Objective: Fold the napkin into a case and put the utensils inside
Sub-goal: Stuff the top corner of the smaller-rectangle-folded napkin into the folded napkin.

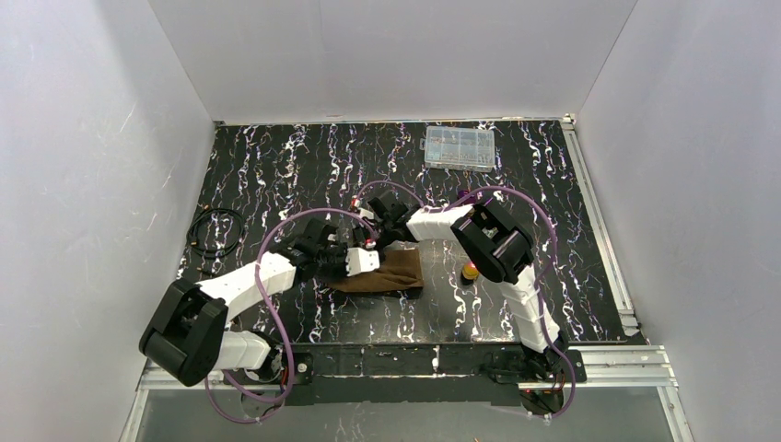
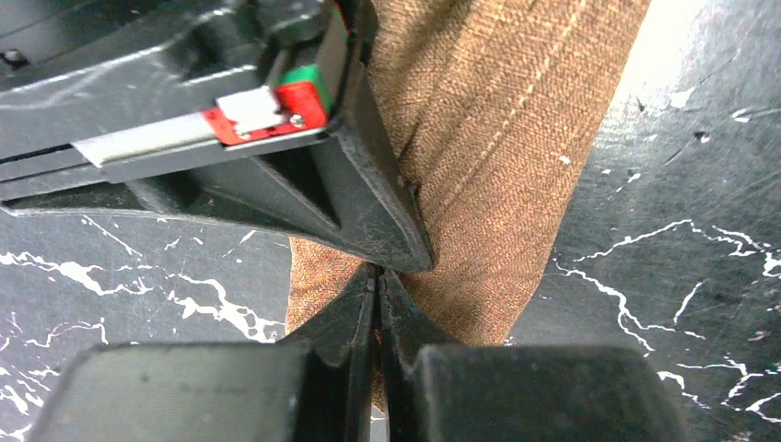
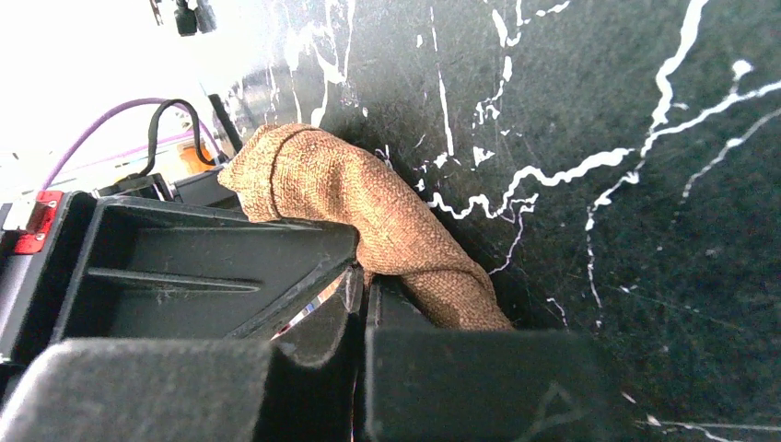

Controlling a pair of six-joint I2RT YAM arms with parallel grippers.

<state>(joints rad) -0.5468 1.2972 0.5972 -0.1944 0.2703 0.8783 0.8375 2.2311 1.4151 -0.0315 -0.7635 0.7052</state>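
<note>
Both left claw [image 2: 376, 273] and right claw [image 3: 361, 287] pinch the coarse-woven brown napkin [image 1: 394, 271], bunched into a soft ridge.

From above, the left gripper [image 1: 376, 261] and right gripper [image 1: 379, 241] cover part of the napkin [image 1: 396, 273], and the right arm [image 1: 502, 244] hides all of one utensil [image 1: 470, 270] but its orange head. The box [image 1: 459, 148] holds things too small to tell. The left wrist view cuts the napkin off at its top edge.

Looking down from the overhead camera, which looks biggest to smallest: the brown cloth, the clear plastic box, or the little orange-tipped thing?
1. Brown napkin and clear plastic box: too close to rank, since the napkin is partly covered.
2. Orange-tipped utensil: by far the smallest, and only a bit of it shows.
</note>
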